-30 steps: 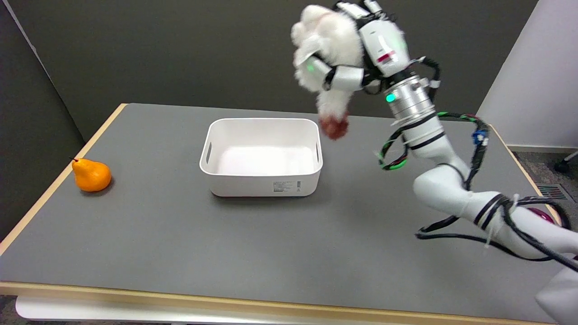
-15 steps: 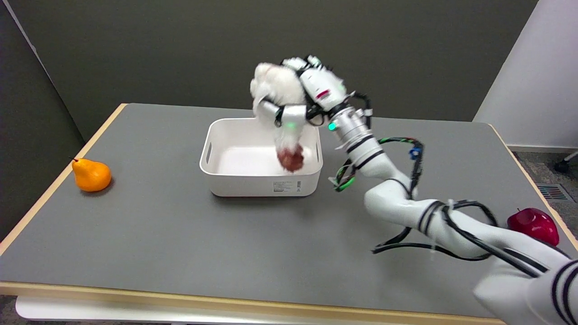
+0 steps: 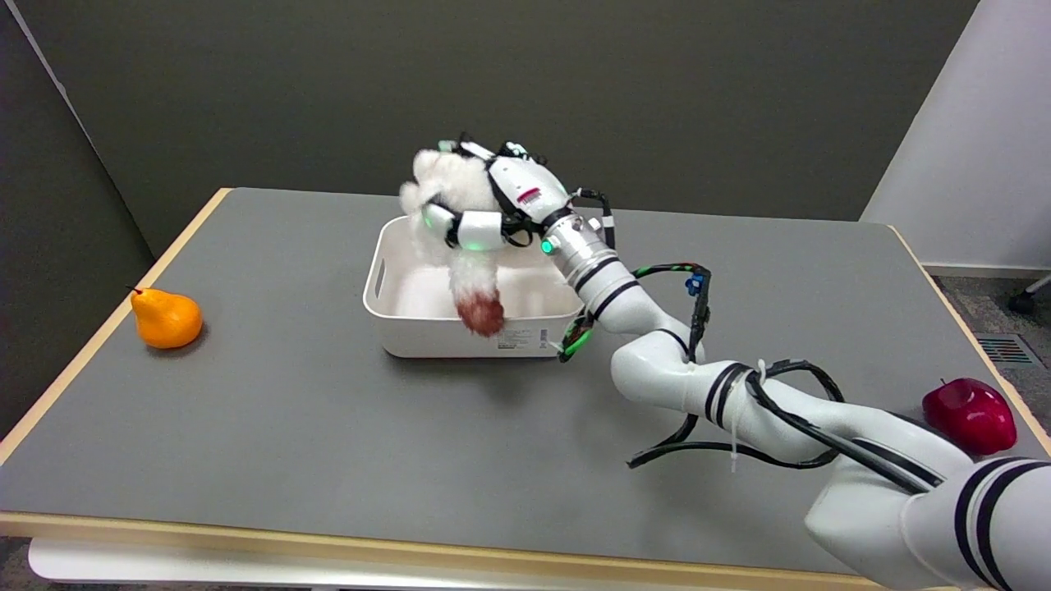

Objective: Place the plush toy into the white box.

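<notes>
My right hand (image 3: 493, 205) grips a fluffy white plush toy (image 3: 447, 193) and hangs over the white box (image 3: 394, 328). The toy's white tail with a reddish-brown tip (image 3: 482, 314) dangles down in front of the box's near wall. The box is a white rectangular tub with slot handles, standing at the middle of the grey table. The fingers wrap around the toy's body, hiding part of it. How high the toy hangs above the box floor I cannot tell.
An orange pear (image 3: 166, 318) lies near the table's left edge. A red apple (image 3: 969, 416) sits near the right edge, beside my right forearm. The grey table (image 3: 328, 427) has a wooden rim.
My right hand has carried the plush toy down and to the left, from high beyond the box's right end to over the box. The arm's move uncovered the red apple.
</notes>
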